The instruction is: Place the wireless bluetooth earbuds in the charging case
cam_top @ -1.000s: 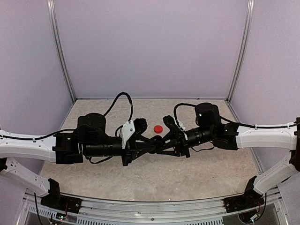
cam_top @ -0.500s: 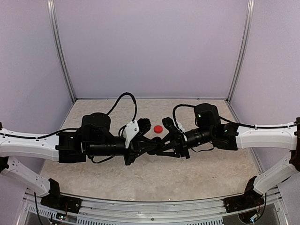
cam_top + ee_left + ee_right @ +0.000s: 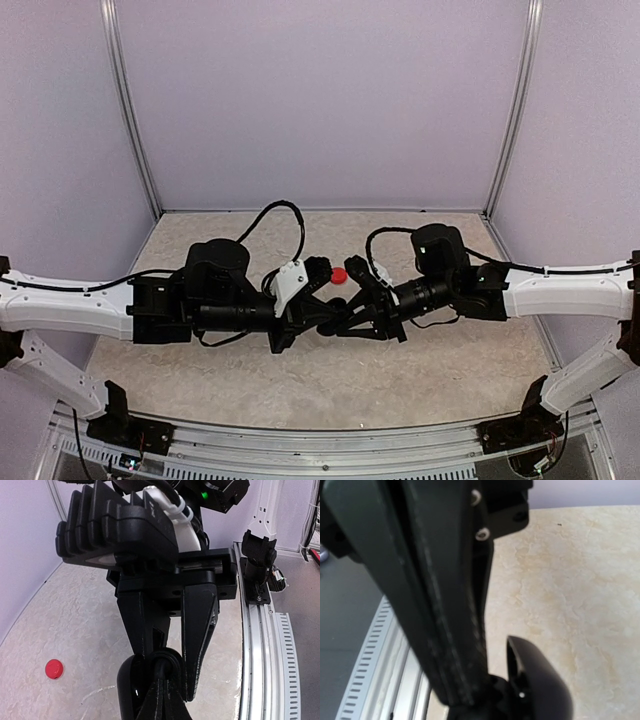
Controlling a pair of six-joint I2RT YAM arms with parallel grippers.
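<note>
Just beyond the right hand (image 3: 350,316): red disc (image 3: 339,275) on desk (image 3: 420,370), apart, looks round, long axis unreadable | right hand grasping black rounded case (image 3: 134,679) | left hand (image 3: 322,313) tip-to-tip, grip: cannot tell

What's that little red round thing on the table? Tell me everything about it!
The red thing is small, round and smooth, like shiny plastic, red all over. It lies on the pale marbled table, near the middle, all alone: nothing touches it. Too small here to tell whether it is a button or a cap.
</note>
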